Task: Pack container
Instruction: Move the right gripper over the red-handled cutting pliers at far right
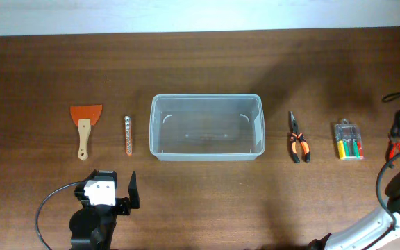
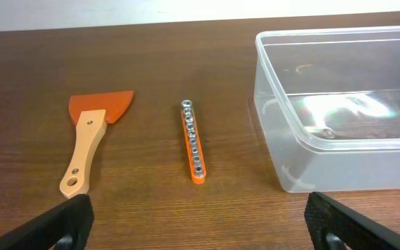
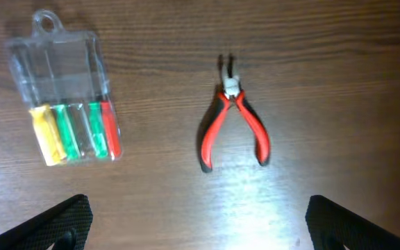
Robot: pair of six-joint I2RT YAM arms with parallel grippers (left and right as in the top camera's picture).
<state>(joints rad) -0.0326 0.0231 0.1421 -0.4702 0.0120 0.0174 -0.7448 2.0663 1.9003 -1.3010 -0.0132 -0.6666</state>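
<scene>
The container stands in the middle of the table, with a scraper and an orange socket rail to its left, and orange-handled pliers, a screwdriver case and red pliers to its right. The left gripper is spread wide, left of the container and facing the socket rail. The right gripper, also wide, is far right of the container over the red pliers.

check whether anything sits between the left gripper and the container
Nothing visible does. Only bare table lies between the open left gripper and the container. The orange socket strip and the scraper lie off to the left of that line.
</scene>
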